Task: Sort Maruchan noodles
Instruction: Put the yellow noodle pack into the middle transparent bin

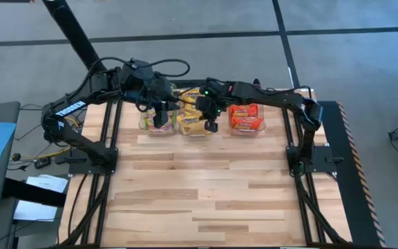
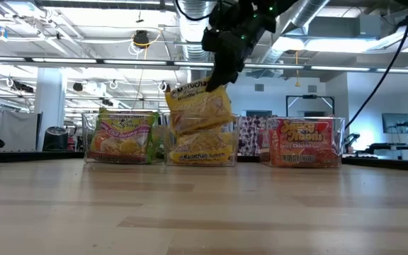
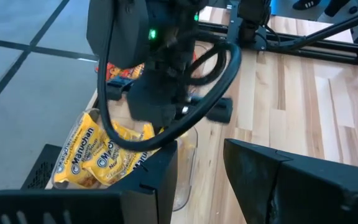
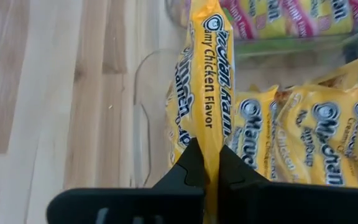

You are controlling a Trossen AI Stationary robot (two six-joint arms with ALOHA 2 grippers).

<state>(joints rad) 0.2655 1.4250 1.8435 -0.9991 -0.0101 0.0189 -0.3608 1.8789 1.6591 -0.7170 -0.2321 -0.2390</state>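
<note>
Yellow noodle packet point(image 4: 205, 81) is clamped by its edge between the fingers of the right gripper point(image 4: 207, 163), which are pressed together on the thin wrapper. It is held hanging from the fingers, its long axis running down and away from them, its lower end reaching into the middle bin point(image 1: 196, 124), where more yellow packets point(image 4: 303, 137) are already piled. In the low view it is seen tilted, its bottom edge resting on or just above the packets in that bin; which of the two cannot be told. The packet is thus placed directly over the pile of its own colour, so the coming move is judged to turn on release alone: little sideways travel seems needed, only an opening of the fingers.

The left gripper point(image 3: 201, 177) is held over the left bin point(image 1: 155, 123), where the green-and-pink packets point(image 2: 122, 136) are kept; its fingers are seen apart with nothing between them. The red packets point(image 1: 246, 116) are lodged in the right bin point(image 1: 262, 126), well clear of the held packet. The right arm is plainly the nearer to the yellow pile.
</note>
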